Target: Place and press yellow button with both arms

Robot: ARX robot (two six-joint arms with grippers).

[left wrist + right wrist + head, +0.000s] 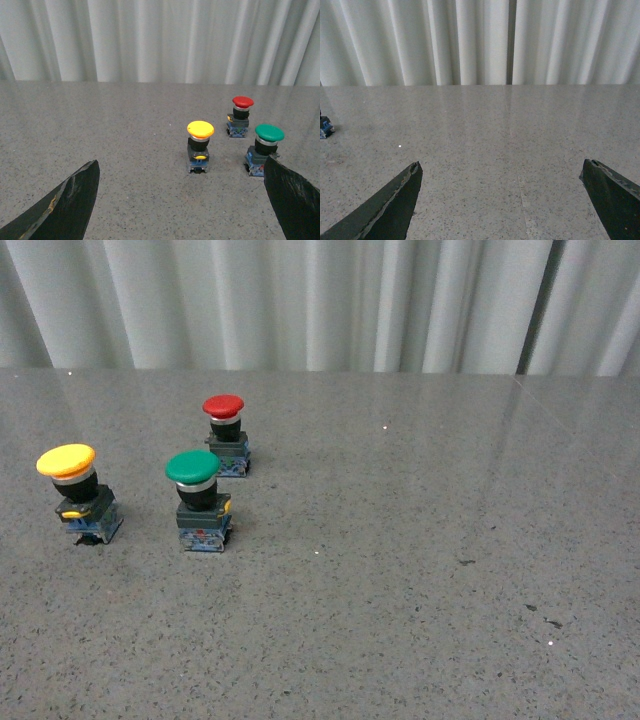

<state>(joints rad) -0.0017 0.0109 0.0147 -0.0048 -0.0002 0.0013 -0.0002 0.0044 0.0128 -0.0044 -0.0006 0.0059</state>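
— Grippers first: open or closed?

— Found the left gripper (181, 161) spread wide in its own wrist view, with nothing held. Found the same of the right gripper (501, 162): gaping, clasping nothing. Saw neither arm in the front view.

— And placed the yellow button where?

— Spotted the yellow button (78, 495) upright on the table (420, 540), to the left of the green button (200, 500), near it but apart. Noted the red button (226, 435) just behind the green button.

— Judged which arm nearer?

— Judged the left, clearly. Caught the yellow button straight ahead of the left gripper, roughly centred in the gap and beyond the fingertips, cap up and long axis vertical. Reckoned a forward reach would meet it, with the green button close on one side to avoid.

— Gained anything from one view over another?

— Took the spacing of all three buttons from the front view, without any arm. Took the line from gripper to button from the left wrist view alone. Drew nothing on the yellow button from the right wrist view: only bare table, curtain (480, 40), and a blue scrap (324, 126) at the frame edge. Could not tell which button's base.
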